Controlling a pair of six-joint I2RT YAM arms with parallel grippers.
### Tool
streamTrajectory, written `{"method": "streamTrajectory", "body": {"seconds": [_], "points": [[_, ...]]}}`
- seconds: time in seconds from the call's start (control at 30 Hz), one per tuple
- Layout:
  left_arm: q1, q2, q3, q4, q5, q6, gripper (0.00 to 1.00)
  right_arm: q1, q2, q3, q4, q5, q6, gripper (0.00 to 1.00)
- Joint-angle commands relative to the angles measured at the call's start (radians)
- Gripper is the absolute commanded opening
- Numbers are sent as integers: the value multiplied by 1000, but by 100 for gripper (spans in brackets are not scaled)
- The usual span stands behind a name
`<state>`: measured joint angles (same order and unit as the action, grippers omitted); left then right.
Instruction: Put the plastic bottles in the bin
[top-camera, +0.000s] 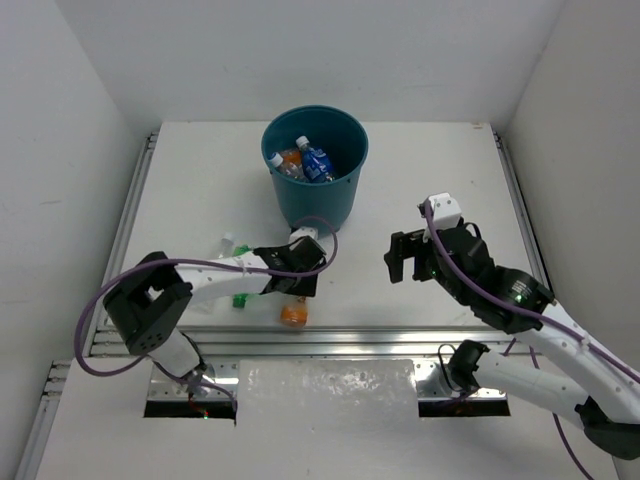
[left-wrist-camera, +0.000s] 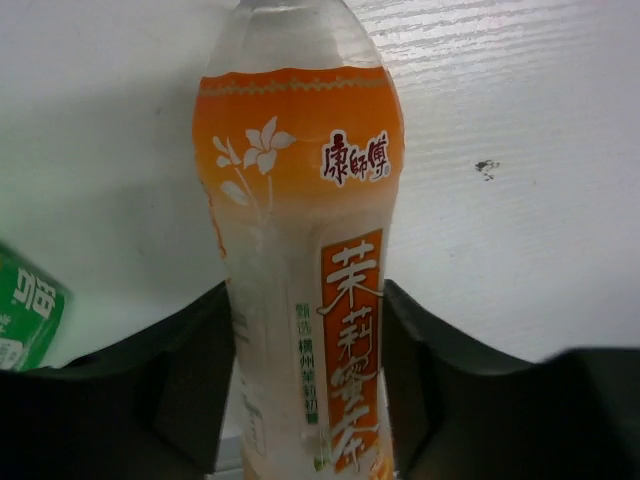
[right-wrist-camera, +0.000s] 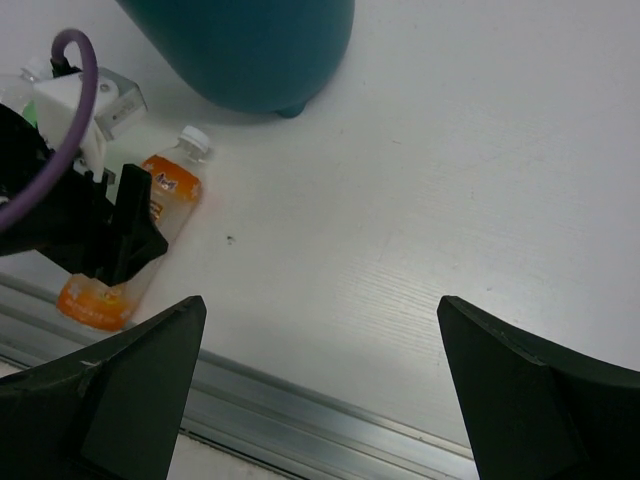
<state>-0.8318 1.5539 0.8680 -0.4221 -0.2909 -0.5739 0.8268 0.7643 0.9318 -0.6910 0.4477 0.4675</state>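
My left gripper (top-camera: 291, 283) is shut on an orange bottle (top-camera: 294, 314) lying on the table near the front edge. In the left wrist view the fingers (left-wrist-camera: 200, 370) press both sides of this bottle (left-wrist-camera: 300, 200). The right wrist view shows it (right-wrist-camera: 172, 190) with its white cap pointing at the bin (right-wrist-camera: 250, 50). The dark teal bin (top-camera: 345, 190) stands at the back middle and holds an orange bottle (top-camera: 291, 159), a blue-labelled bottle (top-camera: 318, 165) and a clear one. A green bottle (top-camera: 240, 300) and a clear bottle (top-camera: 228, 243) lie to the left. My right gripper (top-camera: 405, 258) is open and empty.
A metal rail (top-camera: 330, 340) runs along the table's front edge, close to the held bottle. White walls enclose the table on three sides. The left arm's purple cable (top-camera: 200, 265) loops over the table by the bin. The green bottle's label (left-wrist-camera: 25, 310) shows left of my left gripper.
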Motion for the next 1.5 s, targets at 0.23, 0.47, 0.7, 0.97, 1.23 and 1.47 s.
{"method": "streamTrajectory", "body": {"seconds": [0.23, 0.47, 0.7, 0.97, 1.23, 1.47], "points": [[-137, -151, -47, 81, -37, -70, 5, -3, -39, -13, 63, 31, 40, 99], [-170, -500, -236, 618, 286, -7, 0, -3, -103, -168, 358, -335, 177, 99], [-170, -522, -277, 905, 519, -3, 0, -3, -45, -226, 654, -644, 260, 99], [-170, -529, -288, 973, 573, 0, 21, -3, -37, -240, 685, -641, 226, 35], [-170, -592, -248, 867, 506, 58, 67, -3, -48, -202, 656, -554, 140, 0], [-170, -638, -27, 308, -32, 31, 100, -3, 10, -52, 588, -387, -39, 0]]}}
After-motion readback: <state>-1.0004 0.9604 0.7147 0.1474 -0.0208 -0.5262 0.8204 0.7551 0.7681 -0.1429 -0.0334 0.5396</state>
